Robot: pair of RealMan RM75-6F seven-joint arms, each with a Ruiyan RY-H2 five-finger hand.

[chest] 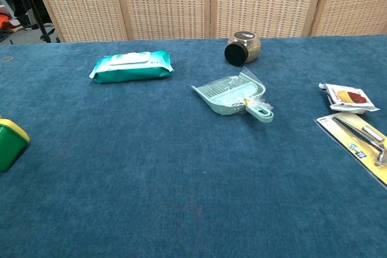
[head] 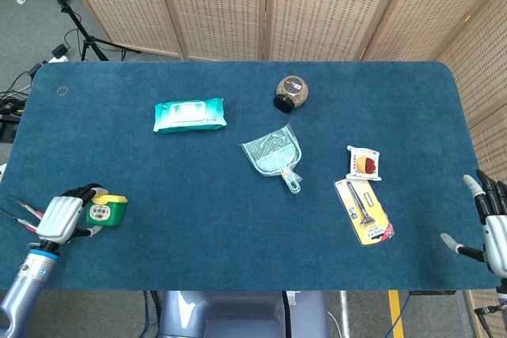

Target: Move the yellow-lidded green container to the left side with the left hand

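One yellow-lidded green container (head: pixel 107 210) stands upright near the front left corner of the bench (head: pixel 198 195), and the left hand (head: pixel 63 215) is just beside it on its left, with fingers (head: pixel 79 193) curled around the container's far side; they touch it in the head view, and the chest view shows only the container at its left edge, with no hand. The right hand (head: pixel 493 227) sits at the front right edge of the bench, its fingers spread apart and holding nothing. Among the other things on the bench are a teal pack of wet wipes (head: pixel 189 114) toward the back left, a round brown jar (head: pixel 291 93) lying on its side toward the back centre, a pale green dustpan in clear wrap (head: pixel 273 157) near the middle, a small snack packet (head: pixel 364 162) to the right, and a carded tool on yellow backing (head: pixel 364 210) just in front of that packet. The bench is covered in dark blue carpet-like cloth. Behind it stands a folding wicker screen (head: pixel 261 5) of several panels, and to the left is a grey floor with black stand legs (head: pixel 67 5) and cables.
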